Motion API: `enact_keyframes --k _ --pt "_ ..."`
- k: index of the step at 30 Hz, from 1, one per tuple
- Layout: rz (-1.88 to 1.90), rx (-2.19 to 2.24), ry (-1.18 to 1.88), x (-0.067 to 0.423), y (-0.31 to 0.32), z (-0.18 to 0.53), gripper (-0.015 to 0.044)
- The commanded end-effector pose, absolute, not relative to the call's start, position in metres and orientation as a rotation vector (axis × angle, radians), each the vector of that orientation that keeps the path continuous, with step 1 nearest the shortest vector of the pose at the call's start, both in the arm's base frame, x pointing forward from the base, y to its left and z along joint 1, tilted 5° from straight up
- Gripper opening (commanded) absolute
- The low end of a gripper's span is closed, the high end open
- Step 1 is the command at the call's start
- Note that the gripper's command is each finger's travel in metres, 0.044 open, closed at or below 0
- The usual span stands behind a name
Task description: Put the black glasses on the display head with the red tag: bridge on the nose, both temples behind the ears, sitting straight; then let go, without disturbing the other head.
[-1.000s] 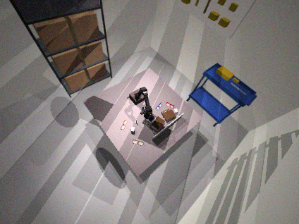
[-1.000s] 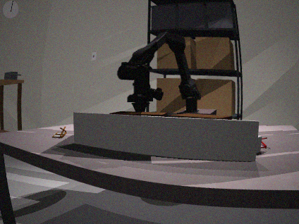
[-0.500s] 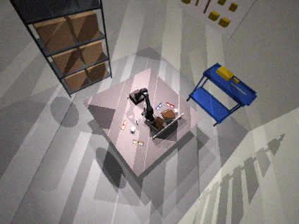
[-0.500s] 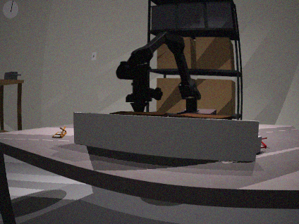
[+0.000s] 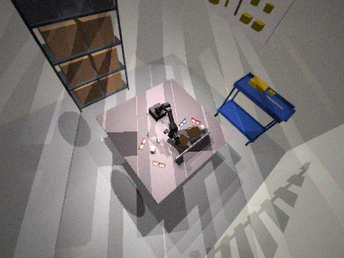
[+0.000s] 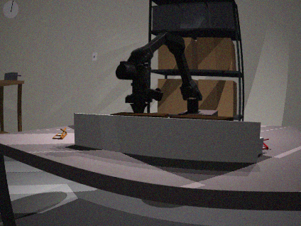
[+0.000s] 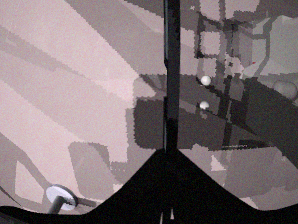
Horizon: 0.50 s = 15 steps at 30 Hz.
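Observation:
My gripper [image 5: 172, 136] [image 6: 138, 106] [image 7: 166, 156] points down over the middle of the pink table [image 5: 122, 118]. It is shut on a thin dark bar [image 7: 172, 63], a part of the black glasses, which runs straight up from the fingertips in the wrist view. Two brown display heads [image 5: 194, 131] [image 5: 182, 140] lie just right of the gripper. Their tags are too small to tell apart. In the exterior view the heads are hidden behind a grey panel [image 6: 167, 136].
Orange glasses [image 5: 142, 143] [image 6: 60, 134], a second orange pair [image 5: 158, 164], blue glasses [image 5: 182, 121] and red glasses [image 5: 195, 121] lie on the table. A small white object [image 5: 152, 149] [image 7: 60, 196] sits left of the gripper. A shelf rack [image 5: 81, 49] and a blue cart [image 5: 255, 109] stand off the table.

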<state>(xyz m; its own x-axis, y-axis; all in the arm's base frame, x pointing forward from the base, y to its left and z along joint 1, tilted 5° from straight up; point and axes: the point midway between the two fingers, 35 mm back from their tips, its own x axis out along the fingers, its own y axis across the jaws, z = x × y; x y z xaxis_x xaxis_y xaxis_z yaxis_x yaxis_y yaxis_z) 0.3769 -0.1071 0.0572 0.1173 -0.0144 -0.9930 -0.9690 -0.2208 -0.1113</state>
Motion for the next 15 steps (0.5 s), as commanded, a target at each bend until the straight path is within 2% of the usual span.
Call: enact_keyframes --k 1,15 --pt "1.267 -1.445 1.030 0.384 -0.106 0.058 0.0000" --pt "1.265 -1.445 1.029 0.399 -0.102 0.060 0.0000"
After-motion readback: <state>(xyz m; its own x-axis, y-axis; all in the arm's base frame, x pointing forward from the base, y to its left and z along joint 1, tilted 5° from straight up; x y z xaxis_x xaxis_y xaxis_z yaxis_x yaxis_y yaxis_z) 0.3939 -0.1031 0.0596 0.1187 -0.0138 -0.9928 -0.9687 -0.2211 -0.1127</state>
